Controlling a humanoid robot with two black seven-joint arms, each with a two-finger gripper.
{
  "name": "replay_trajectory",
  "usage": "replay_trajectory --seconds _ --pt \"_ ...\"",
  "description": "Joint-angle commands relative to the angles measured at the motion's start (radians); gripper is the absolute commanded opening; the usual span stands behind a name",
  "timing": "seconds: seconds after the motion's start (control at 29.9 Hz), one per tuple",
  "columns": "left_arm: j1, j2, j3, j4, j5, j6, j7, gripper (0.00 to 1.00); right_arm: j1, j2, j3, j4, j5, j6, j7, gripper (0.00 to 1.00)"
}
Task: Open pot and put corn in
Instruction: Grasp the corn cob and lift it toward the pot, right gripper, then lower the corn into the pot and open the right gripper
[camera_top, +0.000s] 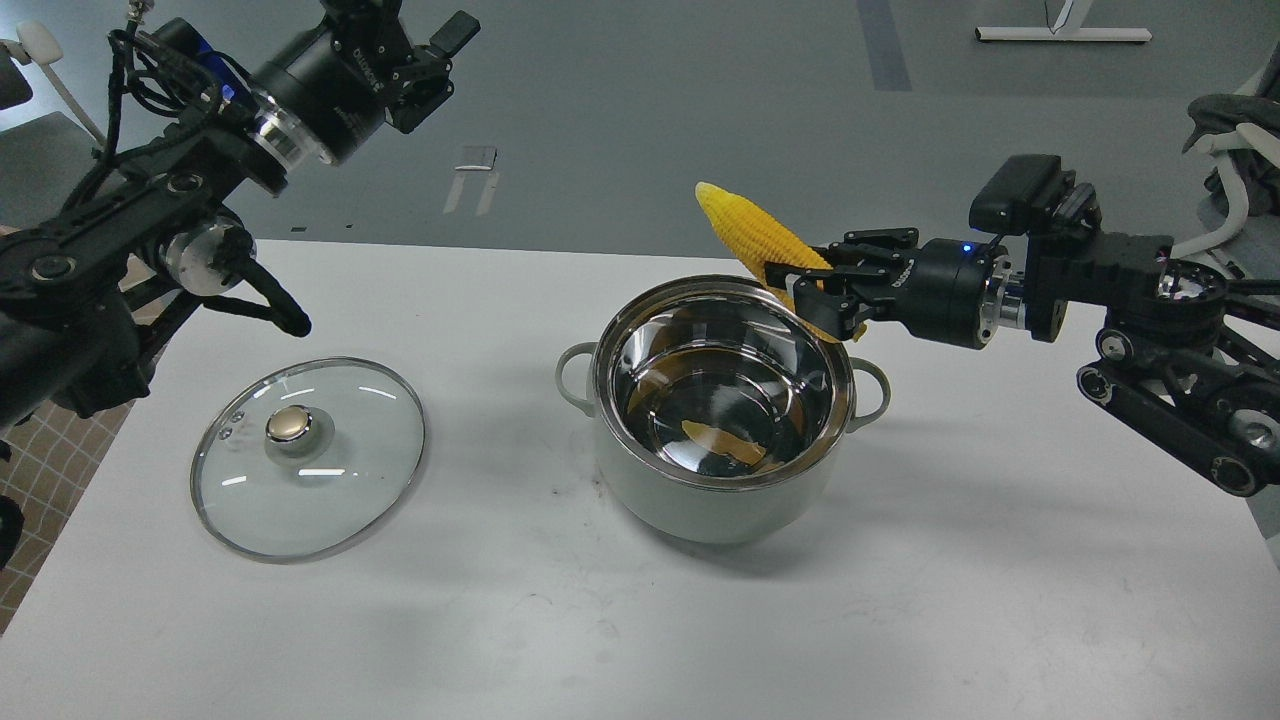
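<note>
1. Setting first: a white table (500, 620) in a room with a grey floor, a chair off at the far right edge.
2. The pot (722, 420) sits near the middle of the table, open, shiny inside showing. There's a yellow smear in the bottom, which I'd guess is just the cob's reflection, not anything lying in there.
3. The corn (762, 245) is up in the air over the pot's back-right rim, pointed tip angled up and away to the left, fat end down toward the rim.
4. The right gripper (812, 290) comes in from the right and is clamped on the corn's lower half. Gripping there probably leaves most of the cob free to tip in.
5. My read: it needs to move a bit more over the opening before letting go, since the cob is about as long as the pot is wide and could catch on the rim.
6. The lid (308, 455) lies flat on the table well left of the pot, knob up, out of the way.
7. The left gripper (425, 60) hangs high at the back left, holding nothing; can't tell how far its fingers are spread.
</note>
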Motion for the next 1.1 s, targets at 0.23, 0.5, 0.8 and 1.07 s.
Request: replay_trajectory --seconds 0.23,0.5,0.8,1.07 --pt "0.0 -0.023 0.002 0.003 0.002 0.0 0.0 0.95 -0.004 0.016 -0.084 0.039 -0.006 0.011 0.0 0.0" --pt "0.0 -0.02 -0.001 0.003 0.004 0.0 0.0 0.95 -0.011 0.09 -0.098 -0.025 -0.006 0.011 0.0 0.0" --pt "0.001 -0.023 -0.001 0.003 0.005 -0.001 0.0 0.95 -0.014 0.156 -0.1 -0.098 -0.006 0.011 0.0 0.13" --pt "0.001 -0.02 -0.001 0.003 0.005 -0.001 0.0 0.95 -0.015 0.159 -0.12 -0.101 -0.006 0.011 0.0 0.21"
